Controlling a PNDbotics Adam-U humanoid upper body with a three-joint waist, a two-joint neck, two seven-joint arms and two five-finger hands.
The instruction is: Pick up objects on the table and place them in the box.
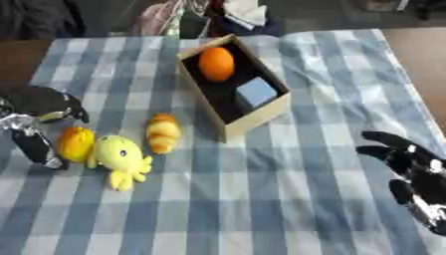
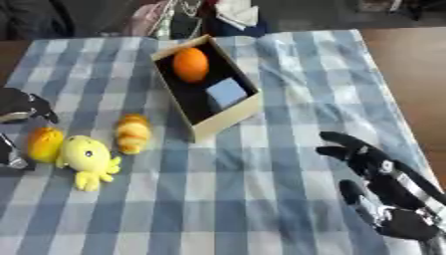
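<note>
The box (image 1: pixel 258 117) stands far on the tabletop (image 1: pixel 287 199), holding an orange ball (image 1: pixel 216 63) and a blue block (image 1: pixel 255 92). Left hand (image 1: pixel 39 129) is beside the orange toy (image 1: pixel 76 143), its fingers unclear; right hand (image 2: pixel 383 189) rests with fingers spread.

Under my hands lies a soft, matt checked tablecloth (image 1: pixel 261 199), faintly creased. Beside my left hand (image 1: pixel 35 124), glossy black with silvery metal, sit a plush yellow octopus (image 1: pixel 118 157) and a smooth orange-yellow fruit (image 1: pixel 76 143). Farther off, the box (image 1: pixel 261 115) looks like matt cardboard, dark inside. My right hand (image 2: pixel 383 174) shines black.
</note>
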